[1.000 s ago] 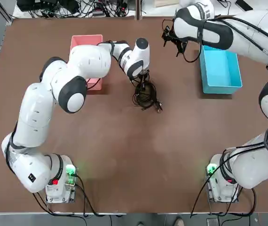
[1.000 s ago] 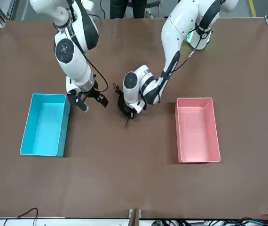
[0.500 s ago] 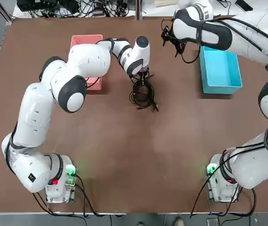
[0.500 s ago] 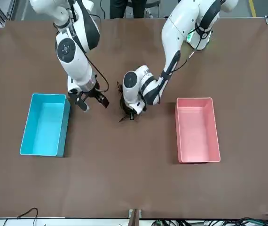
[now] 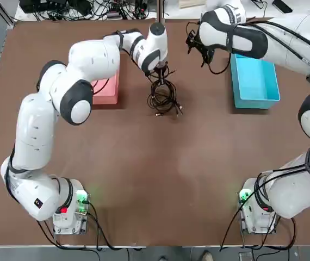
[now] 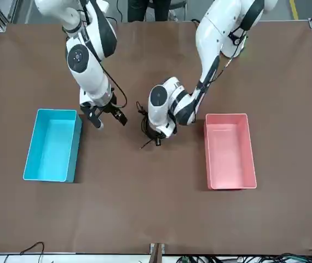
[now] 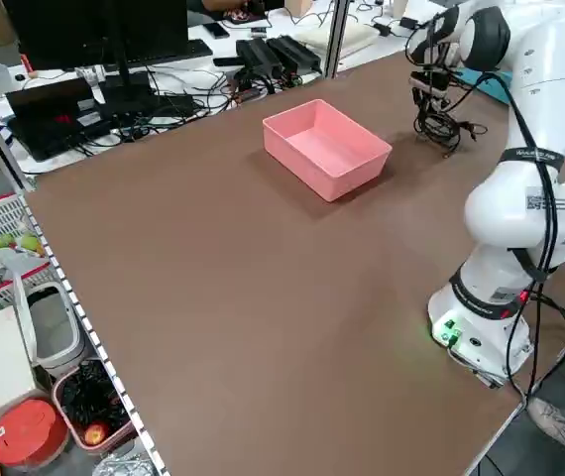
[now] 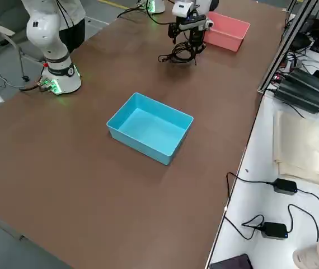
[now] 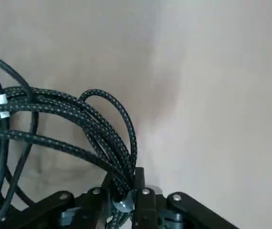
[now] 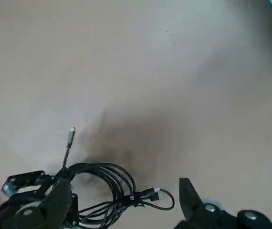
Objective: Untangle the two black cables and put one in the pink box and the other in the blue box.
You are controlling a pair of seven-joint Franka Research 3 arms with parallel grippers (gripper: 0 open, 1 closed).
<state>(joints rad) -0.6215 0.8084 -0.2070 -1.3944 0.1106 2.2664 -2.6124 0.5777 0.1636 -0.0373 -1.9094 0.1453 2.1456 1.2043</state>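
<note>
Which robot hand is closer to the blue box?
Right. The right gripper is just left of the blue box; the left gripper, holding the black cables, is farther left.

Far side — monitor (image 7: 112, 30), probably keyboard (image 7: 178, 53), cup (image 7: 1, 79).

You've got a brown tabletop (image 5: 160, 179), white side desk (image 8: 277, 218) w/ cords & black power bricks (image 8: 281, 230), a monitor (image 7: 104, 35), grey floor (image 8: 14, 241) w/ yellow tape (image 6: 293, 9).

The left arm's jaws (image 9: 124, 198) are clamped together; the right arm's jaws stand apart.
</note>
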